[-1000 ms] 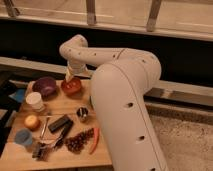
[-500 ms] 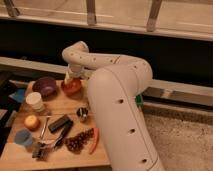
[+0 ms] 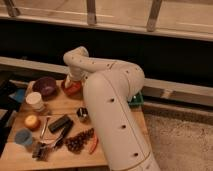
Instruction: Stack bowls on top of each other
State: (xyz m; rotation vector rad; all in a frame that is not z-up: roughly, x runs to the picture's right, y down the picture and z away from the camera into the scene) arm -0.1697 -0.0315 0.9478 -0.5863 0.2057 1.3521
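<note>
Your gripper [image 3: 70,80] sits at the small round orange-red bowl [image 3: 73,90], clamped or not you cannot tell, with the dark purple bowl [image 3: 45,86] near it.

A wooden worktop [image 3: 75,159] stood against a dark wall [image 3: 170,55], with a pale ledge [image 3: 182,92] running along the wall just behind the worktop's far edge. Higher up, lit panes [image 3: 120,12] were divided by metal posts [image 3: 91,12]. Speckled grey floor [image 3: 182,145] lay off the worktop's right edge. The end effector [image 3: 71,84] hung near the far edge.
</note>
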